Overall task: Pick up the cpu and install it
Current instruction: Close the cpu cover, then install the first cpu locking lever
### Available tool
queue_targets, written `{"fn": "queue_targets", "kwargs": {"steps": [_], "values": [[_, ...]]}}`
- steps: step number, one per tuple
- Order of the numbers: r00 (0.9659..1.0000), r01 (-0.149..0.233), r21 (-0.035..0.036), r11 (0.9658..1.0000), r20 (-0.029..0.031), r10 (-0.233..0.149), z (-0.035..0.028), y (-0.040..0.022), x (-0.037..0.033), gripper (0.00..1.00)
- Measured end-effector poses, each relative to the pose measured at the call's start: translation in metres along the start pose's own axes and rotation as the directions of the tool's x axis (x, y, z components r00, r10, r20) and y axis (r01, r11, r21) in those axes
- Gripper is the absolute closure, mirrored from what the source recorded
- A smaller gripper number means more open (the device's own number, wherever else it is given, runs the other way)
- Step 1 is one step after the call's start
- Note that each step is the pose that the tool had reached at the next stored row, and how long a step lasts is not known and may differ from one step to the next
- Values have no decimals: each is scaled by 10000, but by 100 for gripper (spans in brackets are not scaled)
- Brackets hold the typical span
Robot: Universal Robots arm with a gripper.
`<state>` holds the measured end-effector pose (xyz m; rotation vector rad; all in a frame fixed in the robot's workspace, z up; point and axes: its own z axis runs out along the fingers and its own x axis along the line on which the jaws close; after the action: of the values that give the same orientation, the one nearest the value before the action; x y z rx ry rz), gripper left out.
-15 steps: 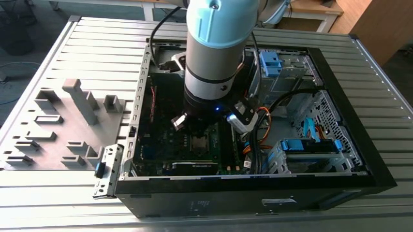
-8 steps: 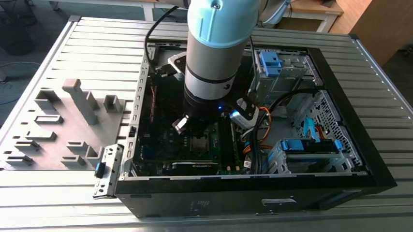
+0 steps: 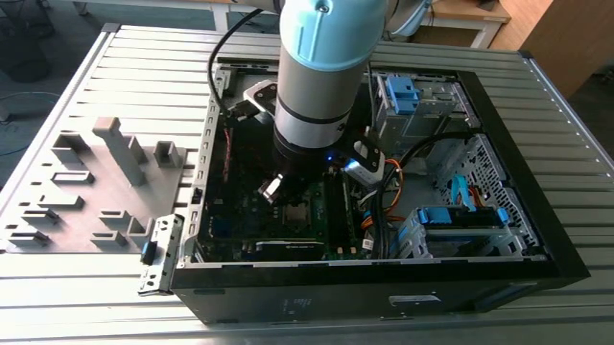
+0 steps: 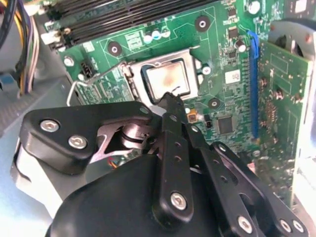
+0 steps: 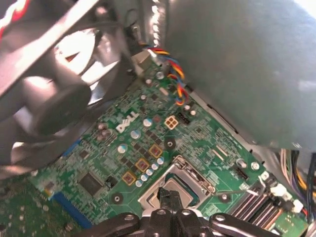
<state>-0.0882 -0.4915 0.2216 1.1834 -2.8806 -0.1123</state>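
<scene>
Tally, exterior view: we counted one computer case [image 3: 537, 237], one slatted table [image 3: 96, 316], one arm [image 3: 321, 65], one grey fixture block [image 3: 86, 187] and one graphics card [image 3: 283, 250]. Blue drive brackets [image 3: 403, 90]: two.

Second wrist view: we noted one gripper [image 4: 170, 98], one cpu [image 4: 168, 79], one socket frame [image 4: 129, 69], one blue slot [image 4: 253, 74]. Round mounting holes [image 4: 201, 23] near the socket: three (a fourth could have been behind the gripper; we could not tell).

First wrist view: we logged one fan [image 5: 59, 89] and three gold-rimmed square parts [image 5: 171, 122].
</scene>
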Motion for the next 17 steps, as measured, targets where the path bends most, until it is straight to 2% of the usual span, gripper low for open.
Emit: {"fn": "queue_targets", "kwargs": {"steps": [4,7,11,17], "values": [[9979,652,-4,9979,-51,-652,1,0,0,89],[9977,671,-5,9977,-50,-671,2,-7,-7,89],[9977,669,-5,9978,-51,-669,-2,-61,-60,89],[9978,668,-6,9978,-51,-668,-2,-64,-64,89]]}}
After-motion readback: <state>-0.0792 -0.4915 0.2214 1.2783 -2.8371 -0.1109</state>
